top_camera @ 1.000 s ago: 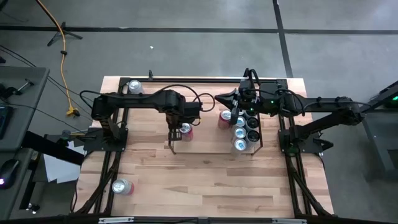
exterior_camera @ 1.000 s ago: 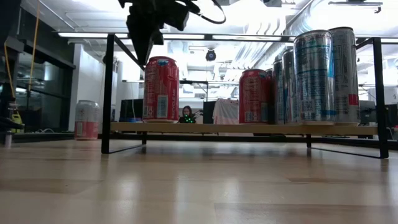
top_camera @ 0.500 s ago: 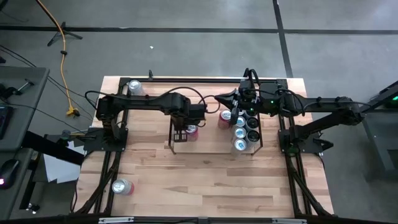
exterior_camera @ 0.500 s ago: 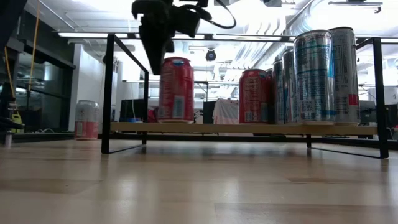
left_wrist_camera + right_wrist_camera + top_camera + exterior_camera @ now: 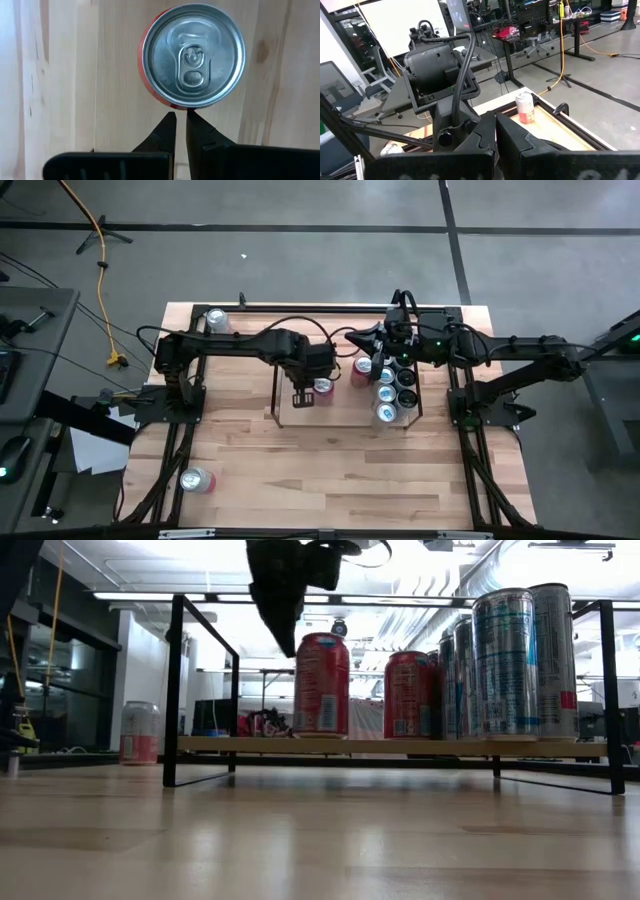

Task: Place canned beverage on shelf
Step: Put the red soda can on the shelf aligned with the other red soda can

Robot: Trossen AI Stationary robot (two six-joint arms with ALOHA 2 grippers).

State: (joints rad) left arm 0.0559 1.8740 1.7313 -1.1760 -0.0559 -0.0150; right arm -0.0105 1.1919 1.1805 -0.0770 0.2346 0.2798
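Left wrist view: left gripper point(image 5: 180, 116) fingers pressed together, holding nothing, tips just at the red can point(image 5: 193, 55) rim. Can upright on shelf point(image 5: 345, 423), approx 9 o'clock of the can cluster point(image 5: 390, 385); open gap btwn. Right gripper point(image 5: 352, 337) shut at shelf's 12 o'clock.

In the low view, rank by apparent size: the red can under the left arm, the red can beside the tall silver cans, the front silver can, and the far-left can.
1. Front silver can: tallest, though nearest the camera.
2. Red can under the left arm.
3. Red can beside the silver cans: slightly smaller-looking, probably from distance.
4. Far-left can: smallest-looking, farthest back.
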